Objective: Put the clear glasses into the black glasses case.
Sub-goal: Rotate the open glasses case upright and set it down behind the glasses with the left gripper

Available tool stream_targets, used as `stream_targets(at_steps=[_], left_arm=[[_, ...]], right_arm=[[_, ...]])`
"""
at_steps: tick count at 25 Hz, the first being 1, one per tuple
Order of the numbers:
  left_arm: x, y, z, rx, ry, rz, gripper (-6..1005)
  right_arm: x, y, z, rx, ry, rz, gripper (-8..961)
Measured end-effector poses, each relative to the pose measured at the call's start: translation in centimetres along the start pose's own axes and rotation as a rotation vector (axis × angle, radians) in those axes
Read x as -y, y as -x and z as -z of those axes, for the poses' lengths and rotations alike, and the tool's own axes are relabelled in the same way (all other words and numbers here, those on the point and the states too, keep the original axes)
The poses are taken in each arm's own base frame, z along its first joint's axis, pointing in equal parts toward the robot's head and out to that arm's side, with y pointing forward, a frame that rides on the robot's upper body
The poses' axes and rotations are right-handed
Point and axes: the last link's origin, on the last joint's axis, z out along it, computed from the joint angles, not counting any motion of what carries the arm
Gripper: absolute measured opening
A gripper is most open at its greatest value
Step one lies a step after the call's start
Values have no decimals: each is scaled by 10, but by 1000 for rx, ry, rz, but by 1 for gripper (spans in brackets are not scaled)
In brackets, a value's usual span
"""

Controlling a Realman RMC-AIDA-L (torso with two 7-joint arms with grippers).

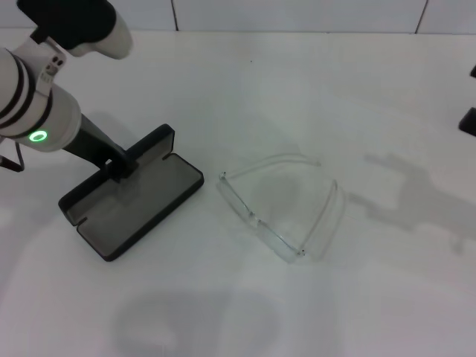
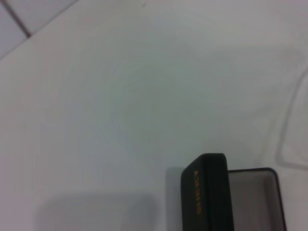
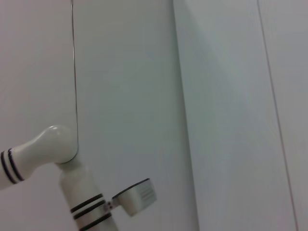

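a plain white table (image 1: 312, 89) fills the head view. along its far edge runs a white wall (image 1: 297, 15) split by dark vertical seams. soft grey shadows lie on the tabletop. the right wrist view shows pale wall panels (image 3: 226, 96) with thin seams.

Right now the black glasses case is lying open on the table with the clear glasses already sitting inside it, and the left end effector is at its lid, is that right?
Not quite. The black glasses case is open with the left end effector at its lid, but the clear glasses are not inside. The head view shows them lying on the table beside the case, apart from it, and the grey-lined tray holds nothing.
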Motion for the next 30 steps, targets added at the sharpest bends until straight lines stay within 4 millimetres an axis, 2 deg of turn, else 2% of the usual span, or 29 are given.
stream_targets(at_steps=[8, 16, 19, 26, 30], left_arm=[[-22, 1, 17, -35, -31, -161, 216], [-26, 22, 23, 36, -59, -272, 213], [-36, 27, 26, 31, -51, -340, 211], [-76, 16, 20, 2, 19, -480, 210], [-90, 3, 18, -51, 29, -526, 210]], right_arm=[[-6, 5, 19, 81, -38, -9, 809], [-11, 4, 25, 87, -42, -14, 810], [-12, 3, 26, 87, -44, -16, 810], [-12, 4, 23, 95, -30, -13, 810], [-13, 4, 23, 97, -30, -13, 810]])
